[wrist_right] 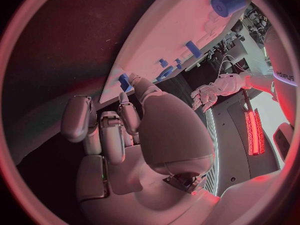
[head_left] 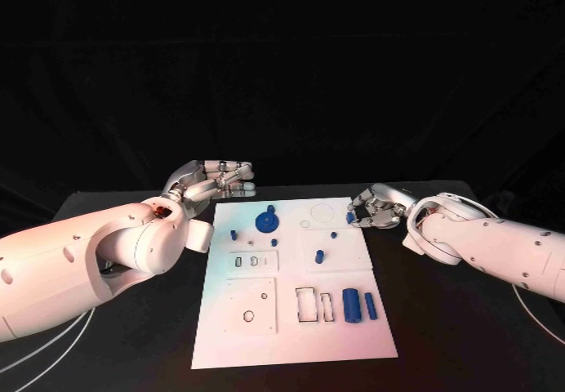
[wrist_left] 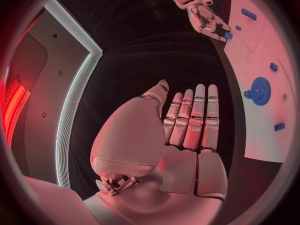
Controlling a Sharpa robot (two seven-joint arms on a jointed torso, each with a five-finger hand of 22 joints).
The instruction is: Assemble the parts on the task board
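Right robot hand [head_left: 377, 208] at task board [head_left: 295, 343] far edge, fingers curled about small blue part [head_left: 351, 216]; left robot hand [head_left: 218, 180] open, empty; gear [head_left: 267, 221] seated; cylinders [head_left: 351, 305] loose; assembly early, judged.

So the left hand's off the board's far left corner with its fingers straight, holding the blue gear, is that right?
Not quite: the left hand holds nothing. Its fingers are straight and empty in the left wrist view, and the blue gear sits on the task board. The rest stands.

black table [head_left: 117, 343], dark backdrop behind; grey wall panel [wrist_left: 37, 85] with white light strip [wrist_left: 75, 100].
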